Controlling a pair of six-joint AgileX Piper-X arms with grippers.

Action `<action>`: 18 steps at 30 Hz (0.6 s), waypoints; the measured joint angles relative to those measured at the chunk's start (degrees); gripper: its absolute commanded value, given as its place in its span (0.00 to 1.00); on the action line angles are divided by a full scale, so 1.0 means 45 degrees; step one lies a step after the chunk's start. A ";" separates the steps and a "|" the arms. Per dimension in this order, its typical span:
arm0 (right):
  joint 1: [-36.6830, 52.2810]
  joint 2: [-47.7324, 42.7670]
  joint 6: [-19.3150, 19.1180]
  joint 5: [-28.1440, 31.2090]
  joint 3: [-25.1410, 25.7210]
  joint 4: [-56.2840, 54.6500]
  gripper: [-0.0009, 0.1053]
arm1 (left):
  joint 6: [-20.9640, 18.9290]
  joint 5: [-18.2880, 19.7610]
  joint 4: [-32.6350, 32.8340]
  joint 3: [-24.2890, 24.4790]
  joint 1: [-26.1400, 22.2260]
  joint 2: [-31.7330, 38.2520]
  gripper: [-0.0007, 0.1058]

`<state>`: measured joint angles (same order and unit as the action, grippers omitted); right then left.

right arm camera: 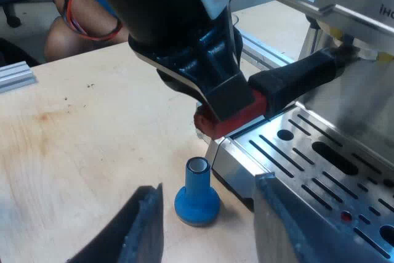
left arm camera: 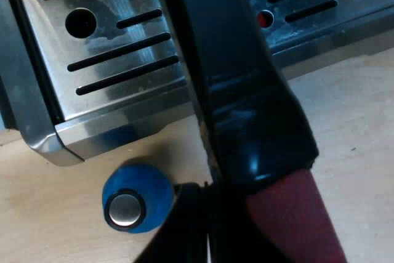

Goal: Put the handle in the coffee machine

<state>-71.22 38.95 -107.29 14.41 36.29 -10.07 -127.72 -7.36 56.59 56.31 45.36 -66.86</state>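
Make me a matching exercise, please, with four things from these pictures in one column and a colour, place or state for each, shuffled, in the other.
Things:
1. tamper
2. end of the handle
3. right gripper
4. drip tray

Descriptions:
A. open
B. slotted metal
C. blue, upright on the table
D. red, with the left gripper at it

Pairs: 1-C, 2-D, 3-A, 4-B.
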 measured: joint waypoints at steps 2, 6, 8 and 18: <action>0.0000 0.0000 0.0000 0.0000 0.0000 0.0000 0.37 | 0.0187 -0.0119 0.0008 0.0000 0.0000 0.0000 0.01; 0.0000 0.0000 0.0000 0.0000 0.0000 0.0000 0.37 | 0.0807 -0.0217 0.0471 0.0000 0.0075 -0.0031 0.01; 0.0000 0.0000 0.0000 0.0000 0.0000 0.0000 0.37 | 0.1044 -0.0217 0.0584 0.0000 0.0124 -0.0031 0.01; 0.0000 0.0000 0.0024 0.0000 0.0000 0.0000 0.38 | 0.2291 0.0491 0.0824 0.0022 -0.0703 0.0081 0.01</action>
<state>-71.22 38.95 -107.18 14.41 36.29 -10.07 -117.41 -5.15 60.30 56.40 42.20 -66.49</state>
